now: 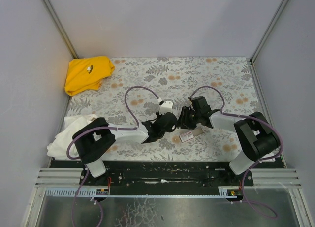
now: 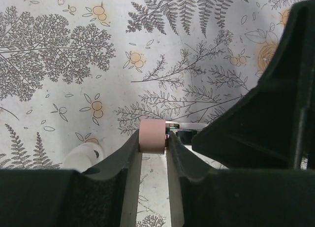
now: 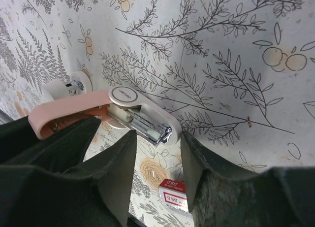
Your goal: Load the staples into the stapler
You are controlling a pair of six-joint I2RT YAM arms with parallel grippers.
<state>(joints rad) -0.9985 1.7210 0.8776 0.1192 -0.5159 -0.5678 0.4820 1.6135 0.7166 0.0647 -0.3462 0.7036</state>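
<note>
The small pink-and-white stapler (image 3: 118,101) hangs hinged open above the floral tablecloth. My left gripper (image 2: 153,141) is shut on its pink end (image 2: 151,133). The white arm points toward my right gripper (image 3: 157,141). A silvery-grey strip that looks like the staples (image 3: 147,126) lies in the arm's dark metal channel. The right jaws stand apart on either side of the arm's tip, with a gap on both sides. In the top view the two grippers (image 1: 165,119) (image 1: 186,117) meet at the table's middle. The red-and-white staple box (image 1: 186,136) lies just below them.
The staple box (image 3: 173,191) lies on the cloth under the right jaws. A small white round object (image 2: 83,155) rests beside the left fingers. A yellow cloth (image 1: 88,74) is at the back left and a white cloth (image 1: 66,133) at the left edge. Grey walls enclose the table.
</note>
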